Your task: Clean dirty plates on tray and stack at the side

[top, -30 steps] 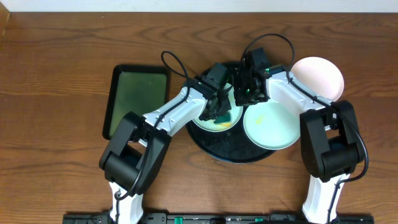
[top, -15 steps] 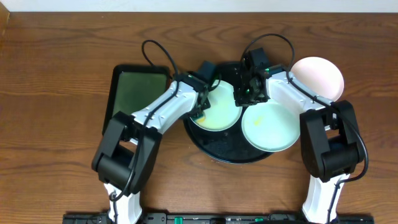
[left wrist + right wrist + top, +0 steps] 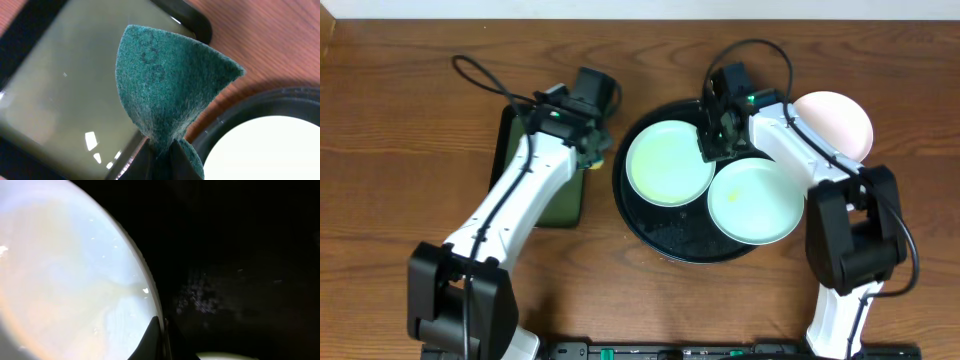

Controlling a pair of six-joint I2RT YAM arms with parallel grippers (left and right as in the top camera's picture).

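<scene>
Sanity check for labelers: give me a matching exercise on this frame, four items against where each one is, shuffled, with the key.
Items
1. green scouring pad
2. white plate
3. left mint plate
4. green rectangular tray

Places
A. on the round black tray
B. on the table, left of the black tray
C. pinched in the left gripper
D. on the table, right of the black tray

Pairs: 1-C, 2-D, 3-A, 4-B
</scene>
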